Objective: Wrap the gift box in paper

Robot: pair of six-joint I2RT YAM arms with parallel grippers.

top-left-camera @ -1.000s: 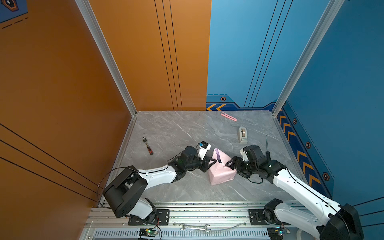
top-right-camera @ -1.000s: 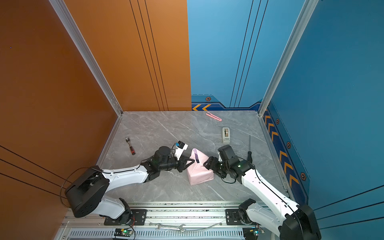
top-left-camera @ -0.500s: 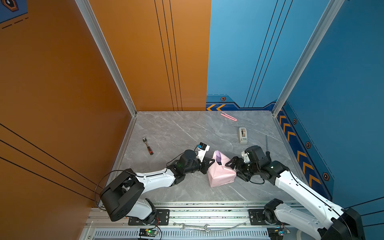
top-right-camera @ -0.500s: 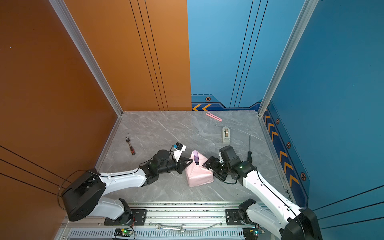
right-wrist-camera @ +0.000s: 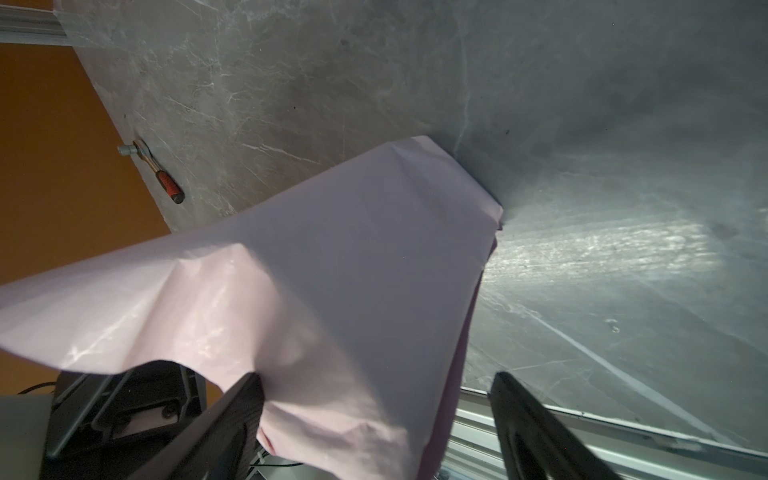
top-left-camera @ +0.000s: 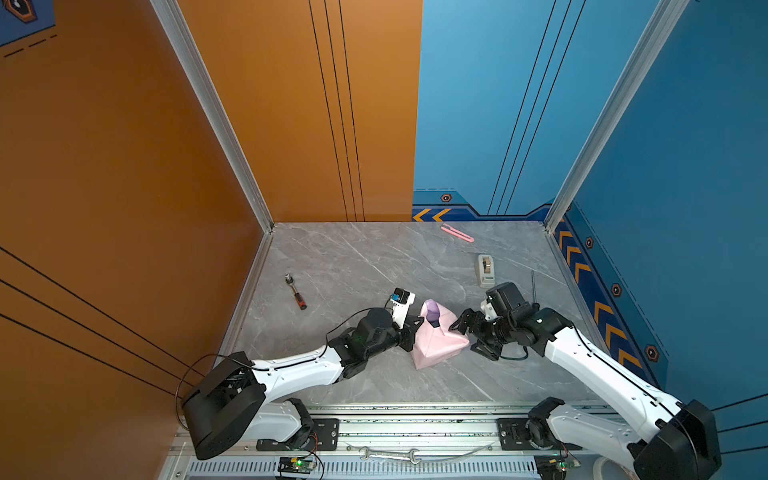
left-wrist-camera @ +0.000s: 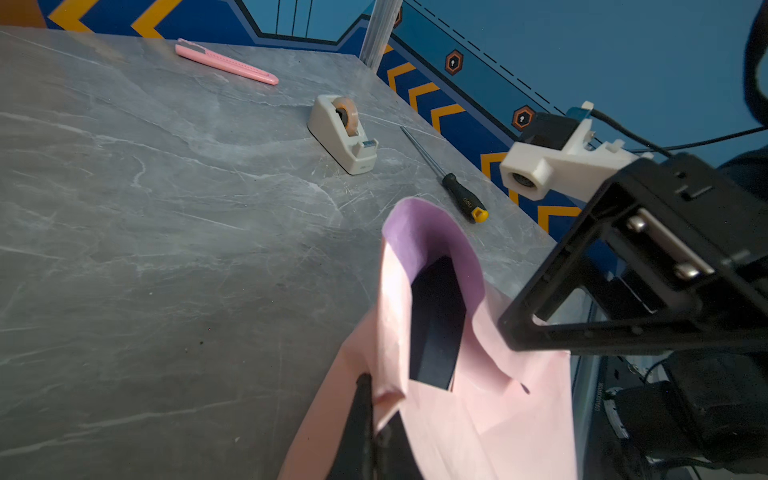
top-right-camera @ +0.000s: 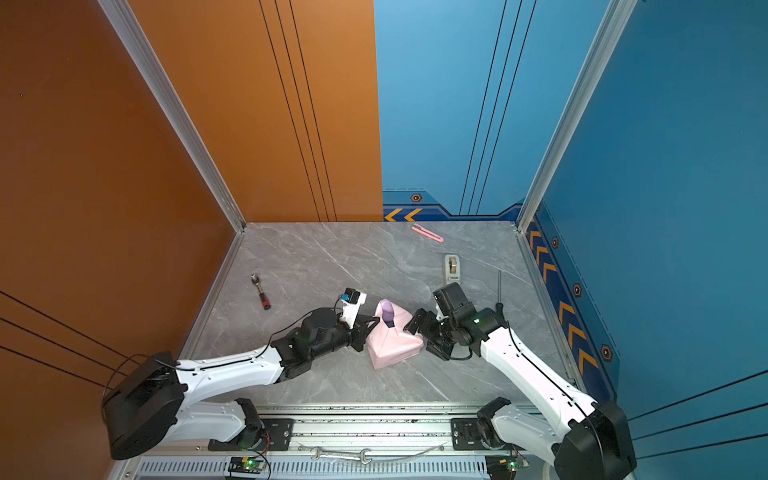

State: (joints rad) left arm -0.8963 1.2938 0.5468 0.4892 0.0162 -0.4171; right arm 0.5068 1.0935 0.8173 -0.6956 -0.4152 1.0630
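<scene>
Now left tool (top-left-camera: 417, 328) pinches the paper (top-left-camera: 436, 345); right tool (top-left-camera: 468, 337), apart, straddles its edge.

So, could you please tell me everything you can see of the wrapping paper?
The paper is a thin, creased sheet, pale pink outside and lilac inside, folded into a loose tent over the dark gift box, which shows through a gap. It sits on the grey table. The left gripper pinches a fold; the open right gripper straddles its opposite side.

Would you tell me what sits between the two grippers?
The paper, folded over the gift box, lies between the left gripper and the right gripper; both top views show it.
</scene>
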